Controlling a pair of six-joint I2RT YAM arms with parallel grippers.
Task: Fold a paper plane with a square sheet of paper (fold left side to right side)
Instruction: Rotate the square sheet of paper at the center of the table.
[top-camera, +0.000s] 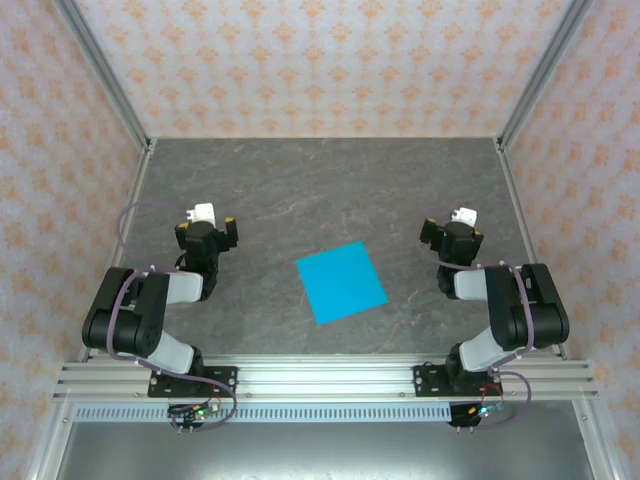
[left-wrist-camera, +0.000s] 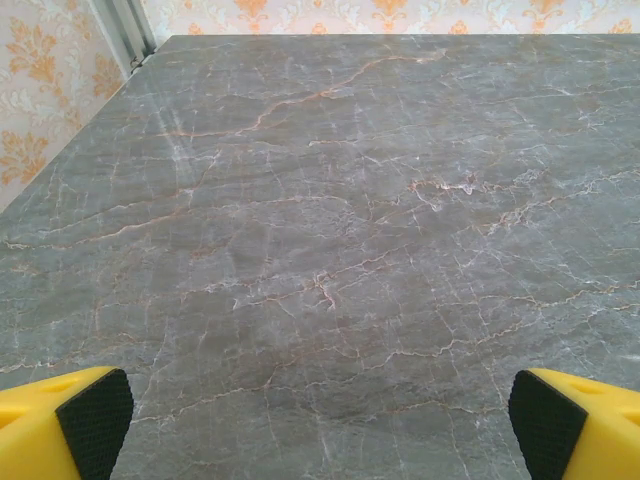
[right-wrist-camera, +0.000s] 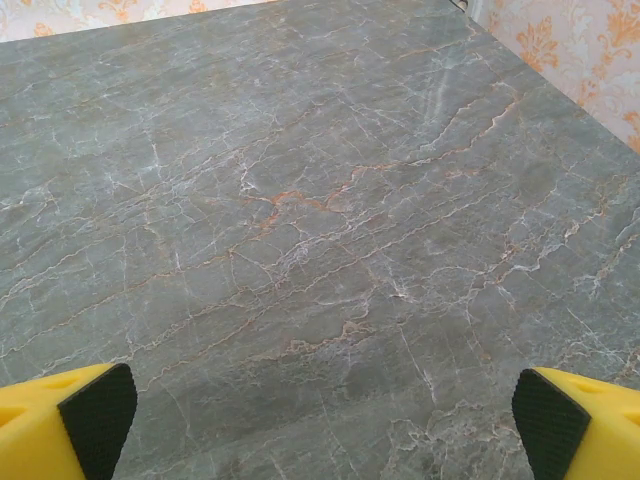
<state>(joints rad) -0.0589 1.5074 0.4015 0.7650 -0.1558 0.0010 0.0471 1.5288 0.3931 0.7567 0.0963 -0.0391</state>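
No fold has been made: the sheet is seen flat and uncreased on the bench, between the left tool and right tool. Both are held wide apart, empty, well clear of it. Every crease is left to be done.

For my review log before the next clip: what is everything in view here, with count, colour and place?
sheet of paper: one, bright cyan-blue, flat and unfolded, mid-table between the arms, turned slightly askew
table: one, grey marbled with rusty veins
walls: three, cream with orange floral print, around the table
rail: one, silver metal, along the near edge
left arm: one, black and grey, near-left
right arm: one, black and grey, near-right
left gripper: yellow fingers, black pads, open, above bare table
right gripper: same, open
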